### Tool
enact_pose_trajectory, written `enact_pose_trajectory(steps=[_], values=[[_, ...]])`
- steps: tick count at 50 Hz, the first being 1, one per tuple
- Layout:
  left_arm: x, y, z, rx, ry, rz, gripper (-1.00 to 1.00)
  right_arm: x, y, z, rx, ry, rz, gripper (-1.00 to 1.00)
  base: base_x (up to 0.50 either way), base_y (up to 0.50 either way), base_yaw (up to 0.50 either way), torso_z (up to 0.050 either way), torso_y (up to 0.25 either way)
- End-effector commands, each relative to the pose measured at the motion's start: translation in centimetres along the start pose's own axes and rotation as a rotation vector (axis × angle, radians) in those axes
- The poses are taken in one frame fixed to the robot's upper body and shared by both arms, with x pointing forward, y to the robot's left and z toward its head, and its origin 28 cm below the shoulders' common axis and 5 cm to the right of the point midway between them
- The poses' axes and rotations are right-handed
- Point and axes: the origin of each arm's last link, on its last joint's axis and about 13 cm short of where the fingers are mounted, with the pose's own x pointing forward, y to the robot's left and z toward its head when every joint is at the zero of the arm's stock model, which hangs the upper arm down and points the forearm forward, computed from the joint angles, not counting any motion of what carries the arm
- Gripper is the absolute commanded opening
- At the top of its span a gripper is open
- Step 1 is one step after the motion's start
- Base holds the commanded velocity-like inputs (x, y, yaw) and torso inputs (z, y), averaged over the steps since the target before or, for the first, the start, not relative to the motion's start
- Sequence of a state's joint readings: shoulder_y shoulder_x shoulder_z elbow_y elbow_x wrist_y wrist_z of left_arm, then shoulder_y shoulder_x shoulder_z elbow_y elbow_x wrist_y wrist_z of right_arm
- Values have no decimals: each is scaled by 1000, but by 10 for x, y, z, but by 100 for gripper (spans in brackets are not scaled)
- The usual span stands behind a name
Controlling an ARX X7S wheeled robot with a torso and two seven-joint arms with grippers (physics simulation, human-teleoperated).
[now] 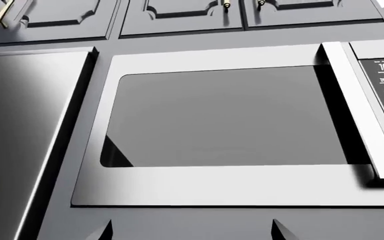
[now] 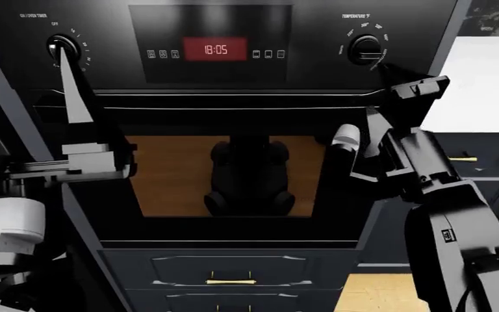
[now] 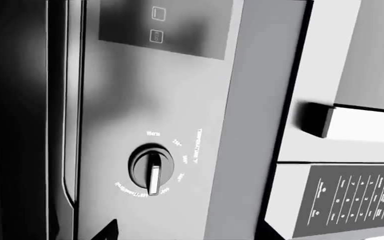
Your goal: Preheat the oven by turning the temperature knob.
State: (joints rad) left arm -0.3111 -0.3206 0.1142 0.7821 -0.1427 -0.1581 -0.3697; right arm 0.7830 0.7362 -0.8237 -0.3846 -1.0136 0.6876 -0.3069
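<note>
The black temperature knob (image 2: 366, 49) sits at the upper right of the oven's control panel (image 2: 210, 49), right of the red clock display. My right gripper (image 2: 412, 81) hovers just below and right of it, apart from it. In the right wrist view the temperature knob (image 3: 152, 168) lies ahead of the open right gripper (image 3: 190, 233), with nothing between the fingertips. My left gripper (image 2: 65, 65) points up at the panel's left knob (image 2: 62, 47). In the left wrist view the left gripper (image 1: 192, 231) is open and empty.
A silver microwave (image 1: 225, 120) with a bar handle (image 1: 359, 110) hangs above the oven, under dark cabinets (image 1: 178, 15). Below the panel are the oven door window (image 2: 232, 175) and a drawer (image 2: 230, 281). A white counter (image 2: 483, 84) lies to the right.
</note>
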Motion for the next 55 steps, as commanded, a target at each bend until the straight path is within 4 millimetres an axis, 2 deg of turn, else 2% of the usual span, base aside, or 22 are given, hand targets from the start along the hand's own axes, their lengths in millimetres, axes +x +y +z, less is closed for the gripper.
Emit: enact_pose_trajectory(steps=[1,25,44,55], values=[[0,0,1,-2,0,-1,100,13,2,-8,-5,19,15,100,0,0,0,0,0],[0,-1,0,-5,0,-4,100,37,-4,-11,-25,15,33,100,0,0,0,0,0],[0,0,2,-8,-2,-4,100,55,-23,-16,-56,38,22,100,0,0,0,0,0],[1,0,1,-8,-1,-2,100,61,-21,-16,-63,38,31,100,0,0,0,0,0]])
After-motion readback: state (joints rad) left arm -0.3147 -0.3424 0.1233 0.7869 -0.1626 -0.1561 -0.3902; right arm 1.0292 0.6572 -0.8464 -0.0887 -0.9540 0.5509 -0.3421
